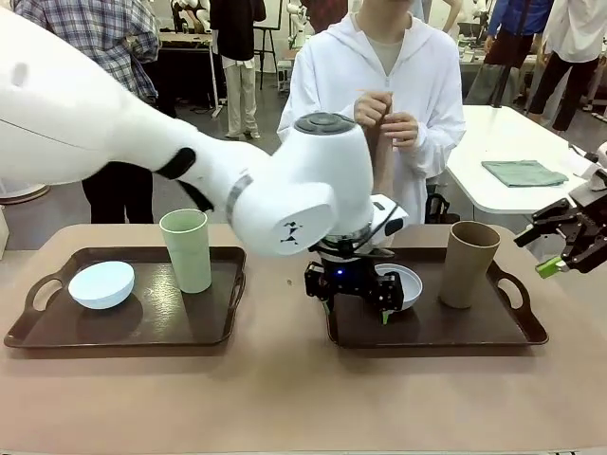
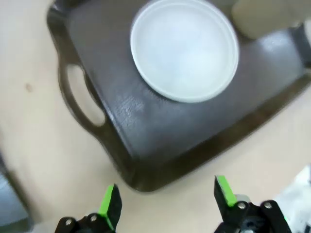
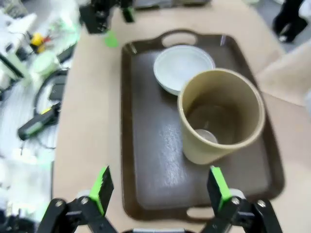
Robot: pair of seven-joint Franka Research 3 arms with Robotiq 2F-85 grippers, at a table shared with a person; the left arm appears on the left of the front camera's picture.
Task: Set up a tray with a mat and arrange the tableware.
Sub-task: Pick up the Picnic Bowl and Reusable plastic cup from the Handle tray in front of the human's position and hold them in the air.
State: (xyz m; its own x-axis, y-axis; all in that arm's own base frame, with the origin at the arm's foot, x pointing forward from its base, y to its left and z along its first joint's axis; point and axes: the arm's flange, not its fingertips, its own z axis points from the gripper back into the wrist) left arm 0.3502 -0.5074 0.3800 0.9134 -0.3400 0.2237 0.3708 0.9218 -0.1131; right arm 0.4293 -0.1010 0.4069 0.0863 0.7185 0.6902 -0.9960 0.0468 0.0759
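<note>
Two dark brown trays lie on the table. The left tray [image 1: 57, 332] carries a pale blue bowl [image 1: 101, 284] and a light green tumbler [image 1: 187, 249]. On the right tray [image 1: 427, 332] [image 2: 146, 141] [image 3: 146, 121] sit a bluish white bowl [image 1: 408, 284] [image 2: 184, 48] [image 3: 183, 68] and a tan tumbler [image 1: 468, 263] [image 2: 265, 17] [image 3: 221, 116]. My left gripper [image 1: 353, 299] [image 2: 167, 199] hangs open above that tray's left end, beside the white bowl. Off the tray's right end, my right gripper [image 1: 542, 251] [image 3: 160, 189] is open and empty. The person holds a brown strip [image 1: 382, 152]; whether it is the mat I cannot tell.
My left arm [image 1: 190, 161] crosses from the left over the gap between the trays. A person in white [image 1: 379, 85] stands at the far edge. A white side table with a folded green cloth [image 1: 522, 172] is at the back right. Bare table lies in front of the trays.
</note>
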